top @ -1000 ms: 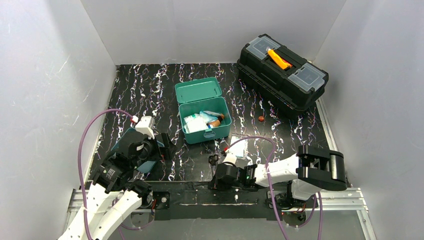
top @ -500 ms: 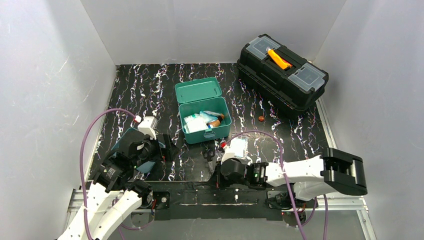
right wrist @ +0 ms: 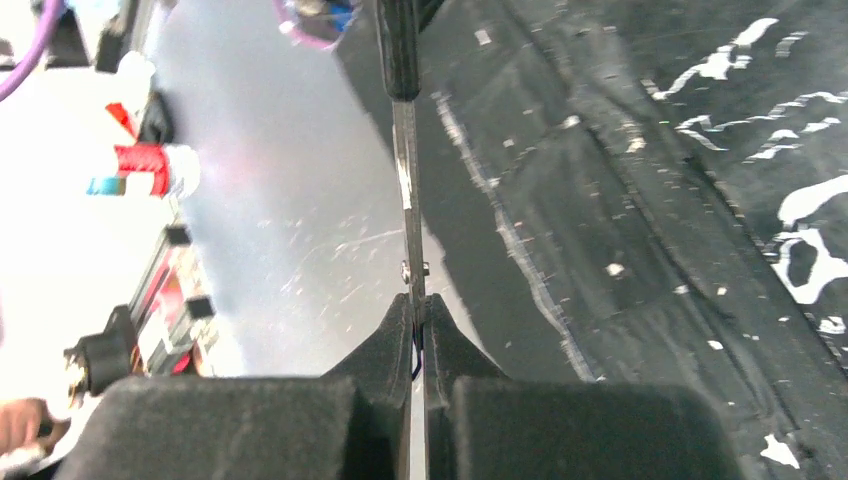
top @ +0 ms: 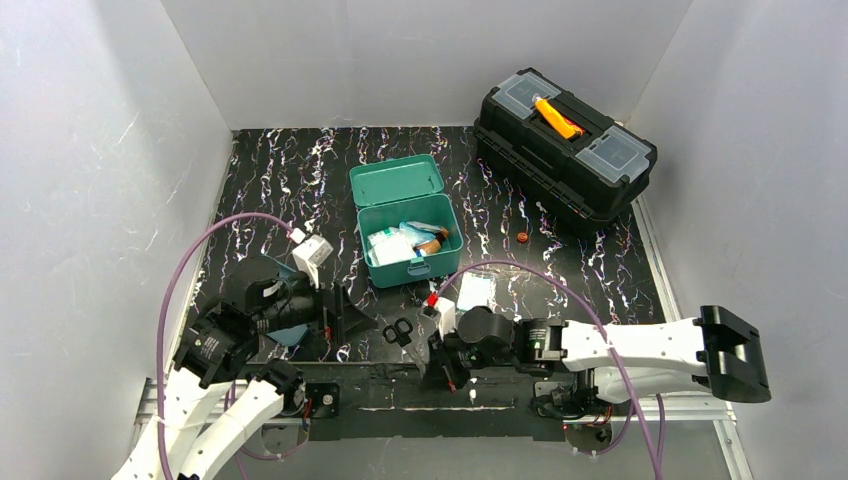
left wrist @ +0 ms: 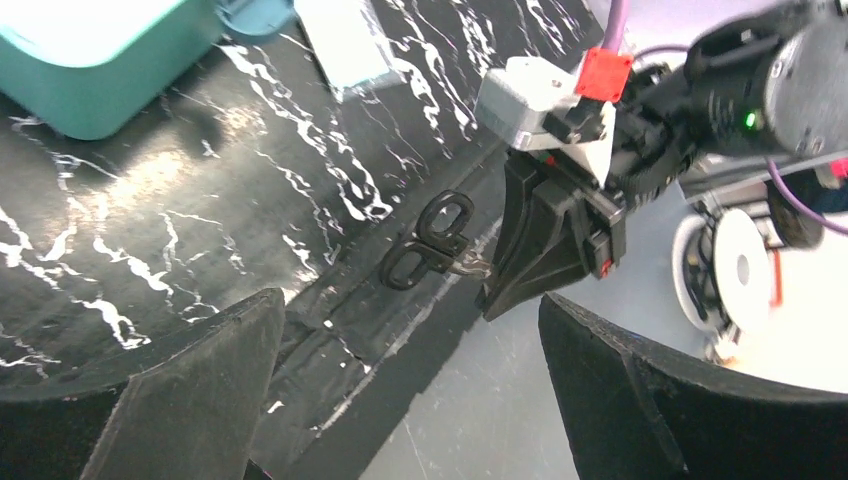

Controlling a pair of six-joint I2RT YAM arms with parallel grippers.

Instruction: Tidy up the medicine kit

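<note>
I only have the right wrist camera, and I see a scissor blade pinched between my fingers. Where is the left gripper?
Observer: The left gripper is open, facing the scissors at their handle end, not touching them.
Operator: Is the kit open?
Observer: Yes, the green kit has its lid up, with packets inside.
Operator: Anything left out?
Observer: A white packet lies on the table, just in front of the kit.

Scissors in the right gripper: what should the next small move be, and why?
Probably ease the left gripper forward onto the handle loops of the scissors. The right gripper is shut on the blades and the loops point toward the left's open jaws, suggesting a handover before the open medicine kit.
</note>
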